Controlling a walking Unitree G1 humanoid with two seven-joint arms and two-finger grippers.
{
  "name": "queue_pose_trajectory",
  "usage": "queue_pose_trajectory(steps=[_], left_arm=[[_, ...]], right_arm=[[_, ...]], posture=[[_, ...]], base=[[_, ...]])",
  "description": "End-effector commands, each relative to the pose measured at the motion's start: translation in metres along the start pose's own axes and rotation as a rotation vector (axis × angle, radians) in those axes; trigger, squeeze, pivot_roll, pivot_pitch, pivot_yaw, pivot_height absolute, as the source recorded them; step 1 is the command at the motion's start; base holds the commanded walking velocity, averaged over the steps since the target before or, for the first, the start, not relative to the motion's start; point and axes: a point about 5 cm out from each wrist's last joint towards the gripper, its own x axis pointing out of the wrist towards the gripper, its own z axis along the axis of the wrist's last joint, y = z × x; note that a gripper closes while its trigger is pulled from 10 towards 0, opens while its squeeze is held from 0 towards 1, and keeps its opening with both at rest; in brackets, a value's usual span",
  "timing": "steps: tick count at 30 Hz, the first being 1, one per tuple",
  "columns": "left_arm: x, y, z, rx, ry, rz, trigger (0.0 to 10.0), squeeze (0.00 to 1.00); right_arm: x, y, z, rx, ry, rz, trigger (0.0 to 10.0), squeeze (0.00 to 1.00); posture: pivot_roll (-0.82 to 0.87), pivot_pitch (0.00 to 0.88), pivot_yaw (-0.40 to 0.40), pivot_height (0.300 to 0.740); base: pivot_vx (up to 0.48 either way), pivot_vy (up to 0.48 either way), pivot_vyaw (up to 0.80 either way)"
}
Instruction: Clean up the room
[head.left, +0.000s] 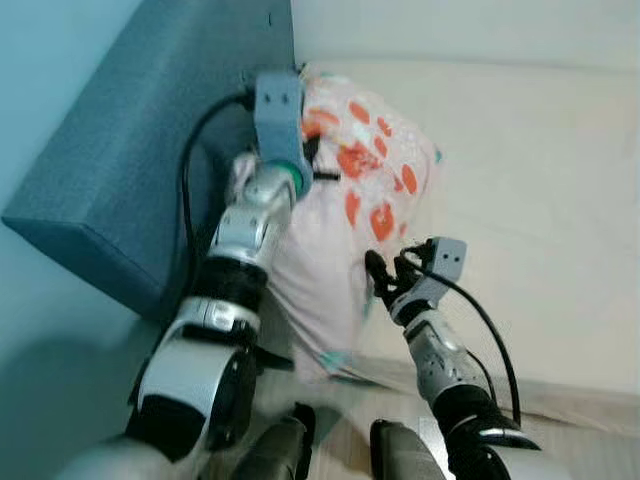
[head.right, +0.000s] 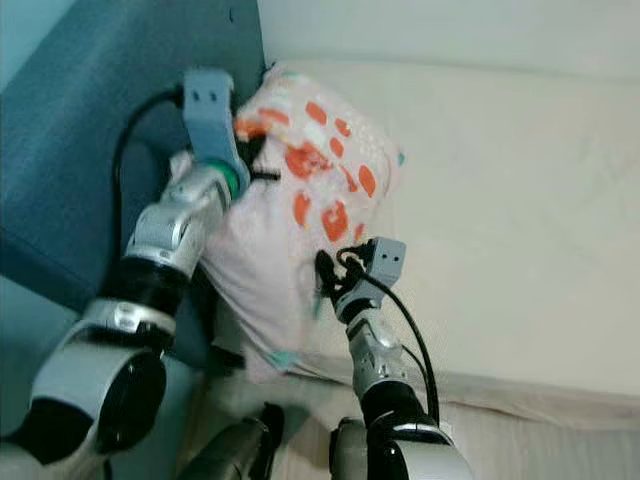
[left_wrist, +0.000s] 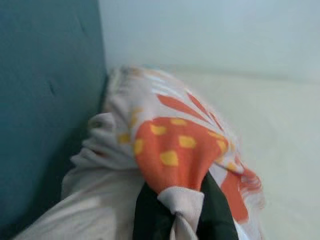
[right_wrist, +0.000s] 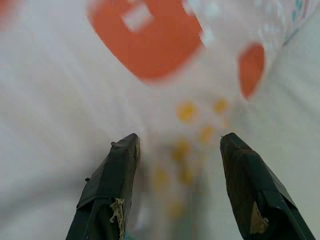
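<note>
Two grippers work one pillow (head.left: 345, 200), which sits upper centre of frame against the teal headboard (head.left: 130, 170). Your left gripper (left_wrist: 182, 210) pinches a fabric fold to move the pillow; your right gripper (right_wrist: 175, 190), jaws spread, faces its side to steady it.

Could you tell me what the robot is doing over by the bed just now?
It is handling a white pillow with orange blotches at the corner of a cream mattress, against a teal padded headboard. The left gripper is pinched on a fold of the pillowcase; the right gripper is open against the pillow's side.
</note>
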Motion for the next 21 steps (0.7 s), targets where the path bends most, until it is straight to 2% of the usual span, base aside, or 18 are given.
queue_pose_trajectory(steps=[1, 2, 5, 6, 11, 12, 14, 15, 16, 18, 19, 21], left_arm=[[0.004, 0.000, 0.022, 0.003, -0.116, 0.050, 0.0, 0.00], [0.006, 0.003, 0.035, 0.011, -0.165, 0.102, 0.0, 0.00], [0.008, 0.005, 0.048, 0.004, -0.208, 0.137, 0.0, 0.00], [0.009, 0.009, 0.072, -0.025, -0.285, 0.226, 0.0, 0.00], [0.009, 0.018, 0.087, -0.077, -0.326, 0.333, 0.0, 0.00], [0.009, 0.027, 0.089, -0.108, -0.325, 0.406, 0.0, 0.00], [0.007, 0.052, 0.081, -0.188, -0.272, 0.558, 0.0, 0.00], [0.007, 0.052, 0.081, -0.188, -0.272, 0.558, 0.0, 0.00], [0.006, 0.060, 0.076, -0.205, -0.252, 0.607, 0.0, 0.00], [0.006, 0.060, 0.076, -0.205, -0.252, 0.607, 0.0, 0.00], [0.005, 0.066, 0.061, -0.184, -0.213, 0.634, 0.0, 0.00], [0.001, 0.053, -0.011, -0.010, 0.006, 0.497, 0.0, 0.00]], right_arm=[[-0.005, 0.003, -0.011, 0.005, 0.033, 0.010, 10.0, 0.00], [-0.006, 0.006, -0.013, 0.004, 0.034, 0.015, 10.0, 0.00], [-0.006, 0.007, -0.015, 0.005, 0.034, 0.019, 10.0, 0.00], [-0.008, 0.009, -0.017, 0.006, 0.034, 0.021, 10.0, 0.00], [-0.009, 0.010, -0.018, 0.008, 0.035, 0.021, 10.0, 0.00], [-0.010, 0.010, -0.019, 0.008, 0.036, 0.021, 10.0, 0.00], [-0.010, 0.011, -0.020, 0.008, 0.037, 0.021, 10.0, 0.00], [-0.010, 0.011, -0.020, 0.008, 0.037, 0.021, 10.0, 0.00], [-0.011, 0.011, -0.020, 0.007, 0.037, 0.022, 10.0, 0.00], [-0.011, 0.011, -0.020, 0.007, 0.037, 0.022, 10.0, 0.00], [-0.012, 0.010, -0.021, 0.006, 0.039, 0.020, 10.0, 0.00], [-0.014, 0.009, -0.023, 0.004, 0.044, 0.017, 10.0, 0.00]], posture=[[0.04, 0.170, 0.115, 0.740], [0.03, 0.171, 0.117, 0.740], [0.03, 0.171, 0.118, 0.740], [0.02, 0.177, 0.119, 0.740], [0.02, 0.179, 0.120, 0.740], [0.01, 0.187, 0.119, 0.740], [0.01, 0.194, 0.120, 0.740], [0.01, 0.194, 0.120, 0.740], [0.01, 0.194, 0.120, 0.740], [0.01, 0.194, 0.120, 0.740], [0.01, 0.200, 0.121, 0.740], [0.02, 0.210, 0.127, 0.740]], base=[[0.000, 0.000, 0.00], [0.000, 0.000, 0.00], [0.000, 0.000, 0.00], [0.000, 0.000, 0.00], [0.000, 0.000, 0.00], [0.000, 0.000, 0.00], [0.000, 0.000, 0.00], [0.000, 0.000, 0.00], [0.000, 0.000, 0.00], [0.000, 0.000, 0.00], [0.000, 0.000, 0.00], [0.000, 0.000, 0.00]])
